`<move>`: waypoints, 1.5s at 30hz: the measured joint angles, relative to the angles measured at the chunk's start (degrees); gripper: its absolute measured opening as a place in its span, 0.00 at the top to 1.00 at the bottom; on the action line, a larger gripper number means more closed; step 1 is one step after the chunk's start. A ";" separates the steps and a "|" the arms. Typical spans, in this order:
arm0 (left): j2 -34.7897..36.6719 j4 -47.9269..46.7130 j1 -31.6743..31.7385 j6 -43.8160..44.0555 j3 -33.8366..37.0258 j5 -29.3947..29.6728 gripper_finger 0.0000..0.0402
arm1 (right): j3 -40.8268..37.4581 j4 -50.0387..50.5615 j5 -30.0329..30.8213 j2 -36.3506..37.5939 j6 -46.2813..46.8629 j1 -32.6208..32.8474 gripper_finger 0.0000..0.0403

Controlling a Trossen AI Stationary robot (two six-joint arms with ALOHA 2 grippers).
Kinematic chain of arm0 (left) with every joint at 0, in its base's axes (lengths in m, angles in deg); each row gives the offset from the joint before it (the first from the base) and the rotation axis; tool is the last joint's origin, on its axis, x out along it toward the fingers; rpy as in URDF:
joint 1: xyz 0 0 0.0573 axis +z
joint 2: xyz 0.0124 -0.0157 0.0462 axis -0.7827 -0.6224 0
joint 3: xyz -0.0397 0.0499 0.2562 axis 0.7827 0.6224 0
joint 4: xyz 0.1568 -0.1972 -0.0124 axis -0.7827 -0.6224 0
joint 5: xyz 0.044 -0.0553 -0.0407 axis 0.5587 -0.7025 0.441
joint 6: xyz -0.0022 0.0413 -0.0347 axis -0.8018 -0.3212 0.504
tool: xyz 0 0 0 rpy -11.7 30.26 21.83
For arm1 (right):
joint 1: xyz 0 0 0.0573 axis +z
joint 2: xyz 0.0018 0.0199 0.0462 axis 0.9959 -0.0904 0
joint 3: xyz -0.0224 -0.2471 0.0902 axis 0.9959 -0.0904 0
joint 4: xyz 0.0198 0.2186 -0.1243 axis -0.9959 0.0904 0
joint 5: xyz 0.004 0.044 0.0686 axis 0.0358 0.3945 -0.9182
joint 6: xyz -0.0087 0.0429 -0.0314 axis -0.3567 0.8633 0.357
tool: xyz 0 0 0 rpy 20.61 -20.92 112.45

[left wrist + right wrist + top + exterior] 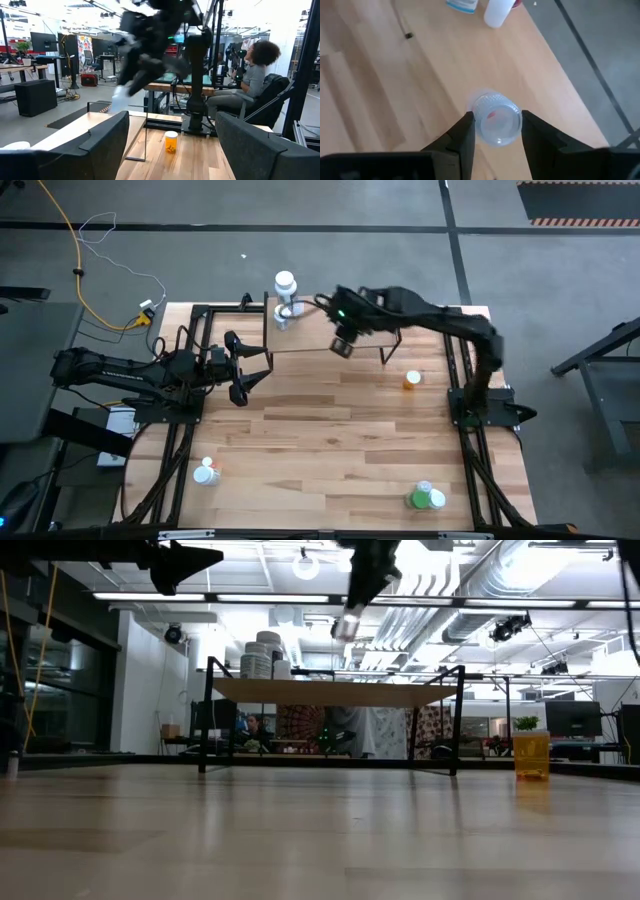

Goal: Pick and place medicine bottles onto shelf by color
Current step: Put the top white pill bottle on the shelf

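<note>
Overhead, right gripper [343, 346] raised above the shelf [310, 340] front edge, fingers clamped on white-capped clear bottle [496, 120], left gripper [243, 373] spread apart, idle.

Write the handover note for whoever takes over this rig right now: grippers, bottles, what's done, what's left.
Right gripper: shut on a white bottle, held above the shelf.
Left gripper: open, empty, waiting by the shelf's left end.
Done: three white-capped bottles stand at the shelf's far left corner.
Left: set down the held bottle, then fetch the orange bottle right of the shelf, the green bottle at the near right, and the white bottle with red at the near left.
</note>
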 joint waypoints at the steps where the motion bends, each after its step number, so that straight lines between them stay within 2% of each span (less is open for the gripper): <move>1: 0.00 0.01 0.00 0.00 0.00 0.00 0.29 | 1.68 -0.02 -1.17 -1.97 -0.80 -1.00 0.70; 9: 0.00 0.00 0.00 0.00 0.00 0.00 0.29 | 11.74 -5.88 -10.60 -14.58 -6.99 -4.93 0.70; 16: 0.00 0.00 0.00 0.00 0.00 0.00 0.29 | 16.58 -7.68 -11.34 -19.92 -8.51 -5.31 0.70; 22: 0.00 0.00 0.00 0.00 0.00 0.02 0.29 | 16.82 -10.37 -11.65 -21.22 -9.58 -5.35 0.70; 32: 0.00 -0.01 0.00 0.01 0.00 0.00 0.29 | 16.78 -11.63 -11.65 -21.22 -8.40 -6.82 0.62; 45: 0.00 0.00 0.00 0.02 0.00 0.00 0.29 | 16.76 -11.91 -13.25 -21.22 -6.83 -7.83 0.61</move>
